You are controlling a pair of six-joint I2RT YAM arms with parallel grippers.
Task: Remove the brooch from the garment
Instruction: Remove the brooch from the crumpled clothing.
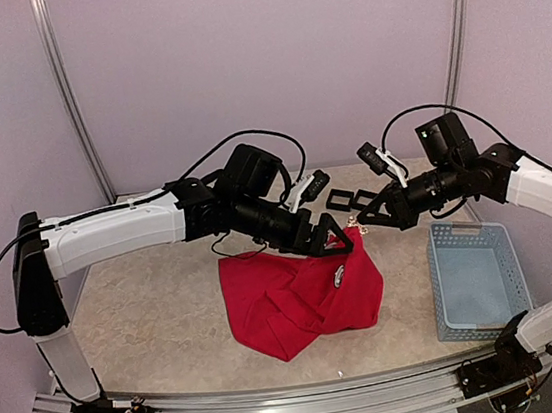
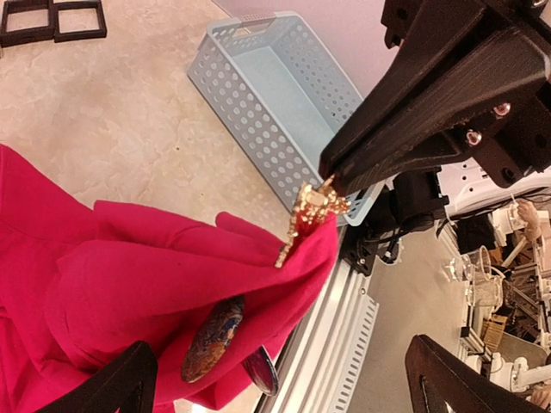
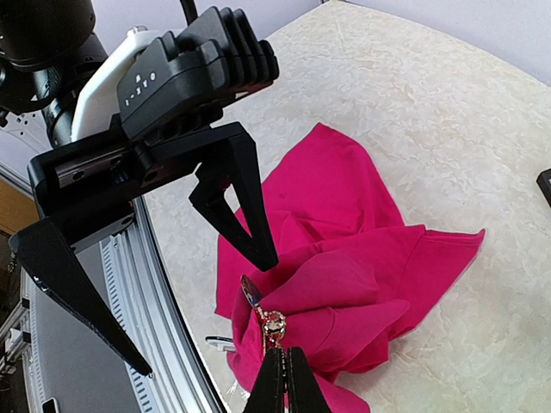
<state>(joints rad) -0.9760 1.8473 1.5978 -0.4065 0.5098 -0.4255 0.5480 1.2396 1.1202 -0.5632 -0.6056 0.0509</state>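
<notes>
1. Right gripper: jaws pinched narrow on the brooch, directly above the garment peak.
2. Brooch: small and gold, at the garment's raised corner on the side towards the basket. Its long axis runs from the right fingertips down into the cloth. The cloth tents up to it, so it is judged still pinned.
3. Left gripper: wide, holding nothing. One fingertip is just beside the garment peak, on the side away from the basket. The right arm is nearer the brooch; the pull would run up and away from the garment.
4. Basket: beside the garment, apart from it.
5. Oval badge: lower on the garment, on a front fold.
6. Unclear: pin and clasp are too small to read, and whether the pin still passes through the garment cannot be told.
</notes>
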